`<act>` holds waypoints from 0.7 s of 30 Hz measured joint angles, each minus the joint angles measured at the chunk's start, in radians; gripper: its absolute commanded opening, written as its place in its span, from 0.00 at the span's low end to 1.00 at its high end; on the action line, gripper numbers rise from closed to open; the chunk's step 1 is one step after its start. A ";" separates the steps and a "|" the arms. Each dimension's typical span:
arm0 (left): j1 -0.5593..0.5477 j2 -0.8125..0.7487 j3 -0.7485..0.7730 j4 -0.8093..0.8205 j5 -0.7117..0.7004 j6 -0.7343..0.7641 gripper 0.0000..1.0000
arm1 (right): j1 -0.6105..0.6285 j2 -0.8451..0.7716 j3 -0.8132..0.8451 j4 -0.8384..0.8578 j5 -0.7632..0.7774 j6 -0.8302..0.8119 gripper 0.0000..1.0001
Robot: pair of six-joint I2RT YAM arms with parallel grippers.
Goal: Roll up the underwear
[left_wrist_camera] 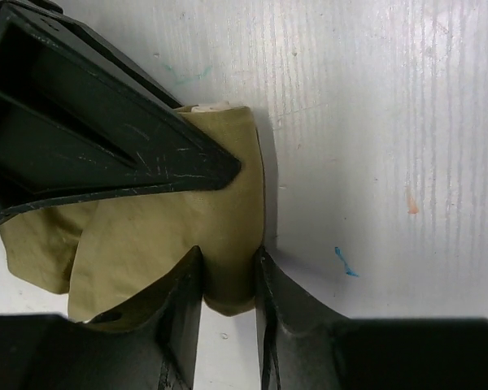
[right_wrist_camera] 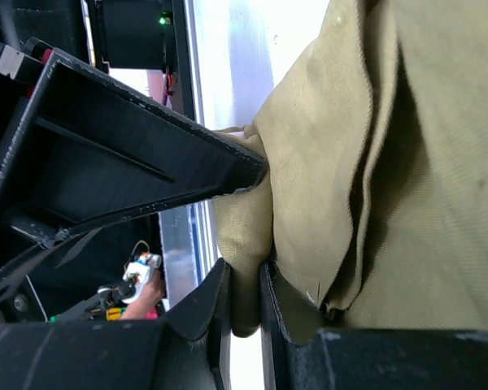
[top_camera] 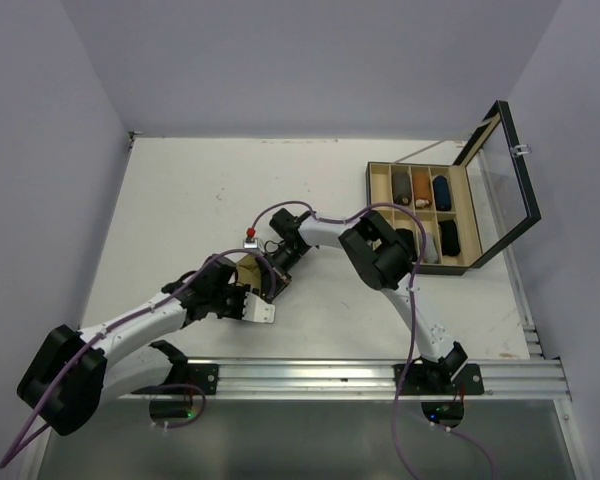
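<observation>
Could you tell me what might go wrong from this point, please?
1. The left gripper pinches only a narrow edge fold of the olive-tan underwear, so it may slip out.
2. The right gripper grips the same cloth close by; the two might collide, or opposing pulls could unfold it.

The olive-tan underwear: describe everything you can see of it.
The olive-tan underwear is soft woven-looking cloth, folded into a creased bundle on the white table. A sliver of cream shows at one edge. The left gripper and right gripper each pinch a fold between their fingers, from opposite sides.
</observation>
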 measured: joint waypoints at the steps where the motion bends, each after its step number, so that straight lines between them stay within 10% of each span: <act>1: -0.001 0.011 0.006 0.002 -0.003 0.001 0.22 | 0.000 0.001 0.001 -0.002 0.000 0.003 0.00; 5: -0.001 0.066 0.044 -0.026 -0.003 0.020 0.04 | -0.006 0.004 0.005 -0.007 0.002 0.026 0.16; 13: 0.011 0.223 0.177 -0.136 0.039 0.070 0.00 | -0.083 -0.037 0.000 -0.031 0.044 0.056 0.47; 21: 0.173 0.518 0.434 -0.394 0.239 0.105 0.00 | -0.283 -0.234 -0.042 -0.018 0.272 -0.005 0.47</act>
